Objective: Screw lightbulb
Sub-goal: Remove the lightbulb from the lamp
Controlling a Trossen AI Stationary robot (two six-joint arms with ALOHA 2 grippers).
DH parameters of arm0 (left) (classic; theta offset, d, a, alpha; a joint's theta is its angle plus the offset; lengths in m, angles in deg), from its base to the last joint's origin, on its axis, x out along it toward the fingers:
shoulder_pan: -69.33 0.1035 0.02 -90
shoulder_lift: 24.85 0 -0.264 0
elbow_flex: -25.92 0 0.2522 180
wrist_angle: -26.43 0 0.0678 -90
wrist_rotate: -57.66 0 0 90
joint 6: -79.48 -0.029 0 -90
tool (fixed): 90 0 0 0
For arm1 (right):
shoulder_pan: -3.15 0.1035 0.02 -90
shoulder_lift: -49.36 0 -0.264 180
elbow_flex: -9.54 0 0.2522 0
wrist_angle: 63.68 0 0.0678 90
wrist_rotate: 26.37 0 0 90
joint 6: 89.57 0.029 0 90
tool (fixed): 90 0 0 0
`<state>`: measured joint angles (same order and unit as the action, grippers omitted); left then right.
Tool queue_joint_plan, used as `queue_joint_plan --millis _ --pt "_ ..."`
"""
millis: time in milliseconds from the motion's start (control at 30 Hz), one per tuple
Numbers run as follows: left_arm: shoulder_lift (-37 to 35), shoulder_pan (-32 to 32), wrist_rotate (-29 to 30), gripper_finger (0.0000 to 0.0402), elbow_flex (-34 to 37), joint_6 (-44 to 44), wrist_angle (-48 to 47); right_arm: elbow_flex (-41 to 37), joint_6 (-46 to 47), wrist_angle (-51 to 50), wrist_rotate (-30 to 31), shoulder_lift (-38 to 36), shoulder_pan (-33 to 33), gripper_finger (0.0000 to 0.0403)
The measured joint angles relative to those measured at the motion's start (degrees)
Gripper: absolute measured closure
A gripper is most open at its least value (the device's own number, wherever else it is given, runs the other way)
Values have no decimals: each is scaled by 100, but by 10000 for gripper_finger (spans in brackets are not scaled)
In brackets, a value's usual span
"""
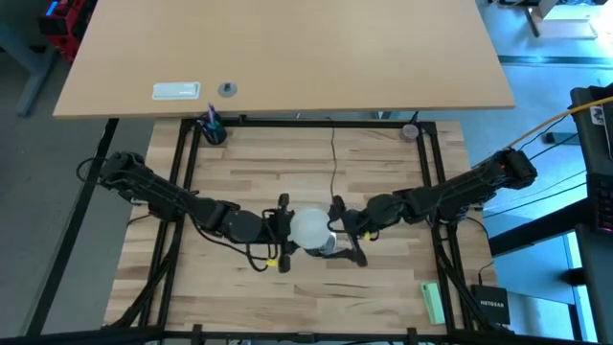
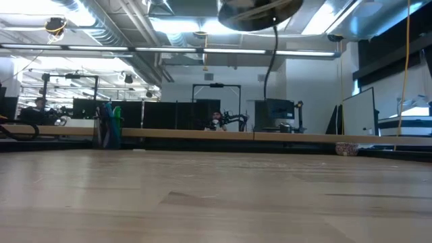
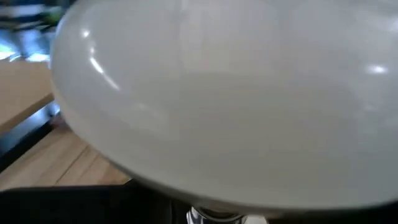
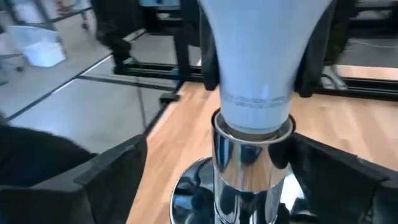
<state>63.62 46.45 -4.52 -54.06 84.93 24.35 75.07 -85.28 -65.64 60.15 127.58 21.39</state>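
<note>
The lightbulb (image 1: 311, 228), frosted white, hangs above the middle of the table with my left gripper (image 1: 287, 235) shut on it from the table's left. Its neck (image 4: 256, 99) sits in the silver metal socket (image 4: 249, 168), which is lifted off the table too. The low view shows the socket's round base (image 2: 260, 13) from below, with the black cord (image 2: 270, 61) hanging from it. My right gripper (image 1: 347, 238) is open. Its two fingers (image 4: 115, 177) stand on either side of the socket with gaps between. The bulb's dome (image 3: 217, 99) fills the left wrist view. My left gripper pinches the lightbulb between its two fingers (image 4: 208, 59), on the tapering sides (image 4: 227, 56) above the neck. The fingers come roughly level from the table's left. The bulb is lifted clear, dome up and neck down, with the socket on its lower end.
A cup of pens (image 1: 212, 129) stands at the far left corner and a small round thing (image 1: 410, 131) at the far right. A green block (image 1: 433, 302) lies near the front right. A black frame (image 1: 182, 172) borders the table, and a second table (image 1: 383, 57) lies beyond.
</note>
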Motion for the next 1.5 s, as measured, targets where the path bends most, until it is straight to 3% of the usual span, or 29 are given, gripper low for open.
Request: queue_joint_plan --millis 233,367,600,767,900,1033,1233,1300,1400,1500 --pt "0 179 -1674 266 0 -572 148 -2 35 214 -1133 216 11 17" --pt "15 337 -2532 266 -2 -615 311 -2 282 433 -1314 470 64 20" --pt "31 453 -2751 266 -2 -652 312 -2 302 675 -1235 691 91 32" --pt "31 455 -2720 266 -2 -545 247 -2 438 649 -889 684 87 128" --pt "31 427 -2330 266 -2 -399 190 -2 423 516 -293 679 87 228" --pt "31 305 -1545 266 -2 -271 156 -2 263 208 619 603 102 227" --pt "205 6 964 266 0 239 236 0 584 -281 3162 528 114 227" --pt "336 -33 1562 266 -10 604 360 -6 631 -305 3693 530 114 227" --pt "533 -57 2155 266 -26 1044 498 -21 591 -273 3958 543 109 227" --pt "590 -58 2223 266 -28 1047 514 -28 588 -288 3830 548 97 227"
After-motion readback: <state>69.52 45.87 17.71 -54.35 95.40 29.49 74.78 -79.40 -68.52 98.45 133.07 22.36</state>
